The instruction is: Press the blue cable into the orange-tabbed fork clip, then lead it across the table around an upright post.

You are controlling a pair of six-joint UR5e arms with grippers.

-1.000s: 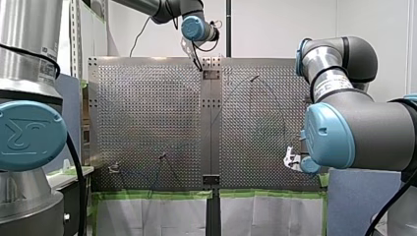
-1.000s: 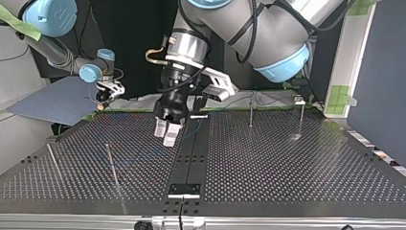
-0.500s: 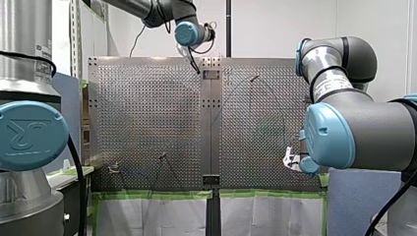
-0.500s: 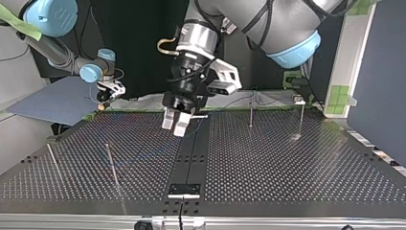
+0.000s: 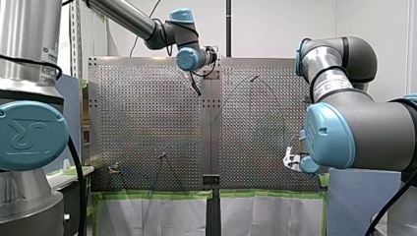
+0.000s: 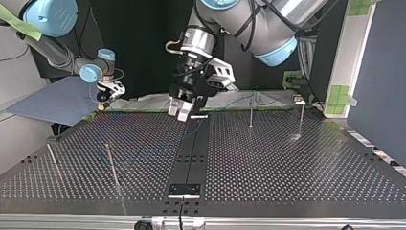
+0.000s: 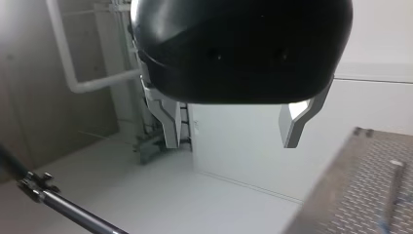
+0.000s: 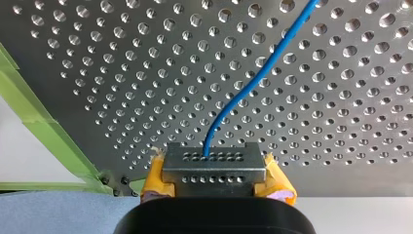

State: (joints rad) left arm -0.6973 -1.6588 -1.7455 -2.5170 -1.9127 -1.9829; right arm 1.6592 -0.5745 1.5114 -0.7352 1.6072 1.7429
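The perforated table point(image 6: 287, 158) lies mostly open, with green tape point(image 8: 53, 135) lining its far edge in the top view. My left gripper point(image 7: 231, 139) hangs above the centre seam near that edge, fingers spread and gripping nothing. My right gripper point(image 8: 214, 163) sits at the table's corner. Its yellow pads appear clamped on a grey metal block, from which the blue cable point(image 8: 253, 78) runs away over the holes. Thin upright posts point(image 6: 250, 113) stand well apart.
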